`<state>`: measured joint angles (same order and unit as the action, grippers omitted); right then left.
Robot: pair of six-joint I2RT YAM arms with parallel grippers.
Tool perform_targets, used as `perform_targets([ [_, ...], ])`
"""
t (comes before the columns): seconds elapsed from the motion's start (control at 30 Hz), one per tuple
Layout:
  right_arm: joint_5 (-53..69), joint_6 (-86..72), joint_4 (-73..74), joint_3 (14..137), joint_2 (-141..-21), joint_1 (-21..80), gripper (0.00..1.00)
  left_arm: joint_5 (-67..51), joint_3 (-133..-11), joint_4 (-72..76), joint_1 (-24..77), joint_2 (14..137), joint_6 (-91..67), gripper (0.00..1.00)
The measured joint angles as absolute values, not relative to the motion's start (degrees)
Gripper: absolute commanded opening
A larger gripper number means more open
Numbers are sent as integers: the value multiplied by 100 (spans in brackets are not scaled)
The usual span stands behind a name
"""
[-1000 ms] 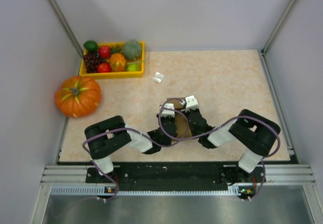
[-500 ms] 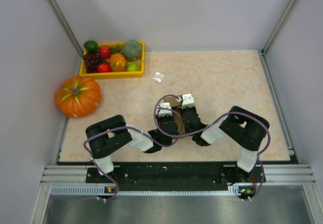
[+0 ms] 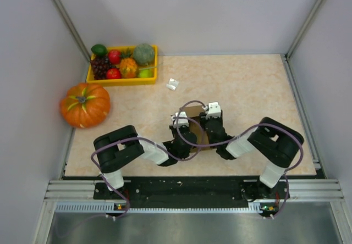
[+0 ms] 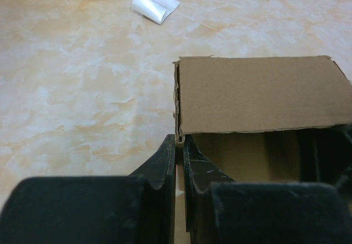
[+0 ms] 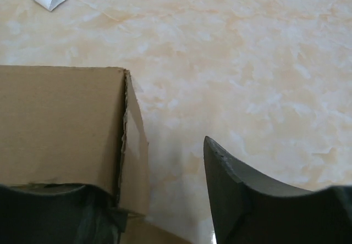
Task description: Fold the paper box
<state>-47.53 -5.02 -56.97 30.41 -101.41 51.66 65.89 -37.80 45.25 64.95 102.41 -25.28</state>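
The paper box [image 4: 258, 93] stands on the tabletop [image 3: 247, 84], directly between the two arms and immediately ahead of both tools. The left tool [image 4: 179, 142] is closed on the near end of the box's left wall, with the thin cardboard edge clamped between its two fingers. This tool therefore acts as the anchor. From it, the open cavity of the box lies ahead and to the right. The far flap is folded inward over that cavity, and its long axis runs crosswise to the tool's line of reach. The right tool [image 5: 157, 189] stands with its fingers apart and clamps nothing. The box's right wall and far-right corner lie between the fingers. The inboard finger sits low against the box on the cavity side, and its tip is hidden. The outboard finger [image 5: 242, 200] is clear of the wall, with bare tabletop showing between them. The box lies ahead and inboard of the right tool. The right tool is judged to be the free member, since the left is committed to its hold. The coming move is judged to turn on the gap between the outboard finger and the right wall. Closing that gap would pinch the wall, and an inboard sweep would press it toward the cavity. A white packet [image 4: 155, 3] lies ahead and outboard of the left tool, well apart from the box.
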Motion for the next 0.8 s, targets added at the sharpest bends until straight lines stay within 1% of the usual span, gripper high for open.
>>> perform_targets([
  [0.03,-4563,-537,-5658,2840,-9944,5052,59,6584,-3780,4525,6510,10241,-2523,0],
  [0.07,-4329,-580,-5612,2641,-9736,4950,61,6563,-3780,4534,6525,10241,-2519,0],
  [0.17,-3496,-716,-5749,2069,-9179,4654,62,6475,-3785,4554,6593,10241,-2517,0],
  [0.23,-3081,-779,-5787,1868,-9041,4510,62,6427,-3800,4560,6622,10241,-2512,0],
  [0.37,-2689,-799,-5787,1831,-9026,4445,58,6477,-3822,4486,6600,10241,-2493,0],
  [0.4,-2692,-799,-5767,1835,-9026,4445,55,6501,-3822,4466,6593,10241,-2491,0],
  [0.5,-2845,-808,-5714,1933,-9102,4447,53,6523,-3868,4414,6578,10250,-2493,0],
  [0.53,-2932,-794,-5714,2027,-9192,4447,54,6525,-3892,4379,6582,10254,-2495,0],
  [0.57,-2976,-775,-5723,2108,-9273,4451,58,6534,-3903,4353,6580,10256,-2495,0],
  [0.6,-3011,-755,-5719,2204,-9356,4491,66,6560,-3913,4318,6578,10261,-2493,0],
  [0.67,-3052,-805,-5553,2318,-9376,4534,70,6582,-3935,4239,6567,10263,-2497,0],
  [0.7,-3050,-888,-5231,2388,-9277,4558,80,6591,-3957,4169,6567,10261,-2512,0],
  [0.8,-2923,-1446,-3813,2550,-8543,4589,84,6576,-4202,3575,6536,10256,-2786,0],
])
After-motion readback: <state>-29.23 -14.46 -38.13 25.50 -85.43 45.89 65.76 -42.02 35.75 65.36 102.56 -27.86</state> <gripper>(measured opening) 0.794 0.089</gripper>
